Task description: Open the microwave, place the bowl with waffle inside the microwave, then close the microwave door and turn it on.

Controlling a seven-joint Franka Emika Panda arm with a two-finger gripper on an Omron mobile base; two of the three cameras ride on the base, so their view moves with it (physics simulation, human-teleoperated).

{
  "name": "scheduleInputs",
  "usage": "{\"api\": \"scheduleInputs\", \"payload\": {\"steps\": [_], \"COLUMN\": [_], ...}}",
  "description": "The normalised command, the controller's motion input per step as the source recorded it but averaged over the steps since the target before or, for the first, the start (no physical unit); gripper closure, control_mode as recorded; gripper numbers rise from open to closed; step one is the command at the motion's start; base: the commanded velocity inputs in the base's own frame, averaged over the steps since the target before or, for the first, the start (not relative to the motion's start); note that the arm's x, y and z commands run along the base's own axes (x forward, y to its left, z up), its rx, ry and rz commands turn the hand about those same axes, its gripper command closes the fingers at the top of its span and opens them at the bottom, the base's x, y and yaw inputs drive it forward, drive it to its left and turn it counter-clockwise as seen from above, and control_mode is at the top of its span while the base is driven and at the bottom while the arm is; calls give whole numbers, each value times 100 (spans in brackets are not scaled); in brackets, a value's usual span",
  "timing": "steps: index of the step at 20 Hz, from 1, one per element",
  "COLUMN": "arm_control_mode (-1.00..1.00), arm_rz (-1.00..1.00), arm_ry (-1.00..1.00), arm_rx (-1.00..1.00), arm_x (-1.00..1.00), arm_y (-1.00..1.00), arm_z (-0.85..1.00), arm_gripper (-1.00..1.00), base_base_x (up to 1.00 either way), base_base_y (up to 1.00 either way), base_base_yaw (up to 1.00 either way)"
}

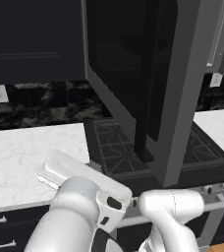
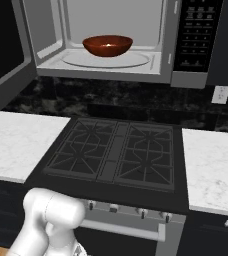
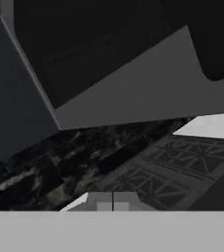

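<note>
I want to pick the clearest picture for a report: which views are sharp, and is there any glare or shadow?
Right base view: sharp, with the lit microwave cavity bright and a highlight inside the bowl. Left base view: crisp, but the open door is mostly dark. Hand view: soft and blurry, stove grates smeared.

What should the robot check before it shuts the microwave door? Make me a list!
1. Bowl inside the microwave, on the round plate: ok.
2. Waffle in the bowl: cannot tell, the bowl's inside is too hard to see.
3. Bowl back from the front edge, out of the door's way: ok.
4. Microwave door swung wide open, ready to be pushed: ok.
5. Hand shut and holding nothing: ok.
6. Stove under the door free of things in the way: ok.
</note>
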Motion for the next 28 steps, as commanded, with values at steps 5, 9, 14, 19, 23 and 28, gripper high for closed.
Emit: {"api": "scheduleInputs", "payload": {"steps": [5, 9, 14, 19, 23, 28], "arm_control_mode": [-100, -100, -100, -100, -100, -100], "arm_rz": [-30, -20, -5, -1, 0, 0], "arm_ry": [-1, 3, 1, 0, 3, 2], "arm_rx": [-29, -16, -8, -4, -1, -1], "arm_x": [100, 91, 57, 43, 50, 72], "arm_y": [-8, -68, -99, -100, -100, -99], "arm_z": [12, 46, 43, 43, 32, 26], "arm_gripper": [100, 100, 100, 100, 100, 100], "base_base_x": [0, 0, 0, 0, 0, 0], "base_base_y": [0, 0, 0, 0, 0, 0], "base_base_yaw": [0, 0, 0, 0, 0, 0]}}
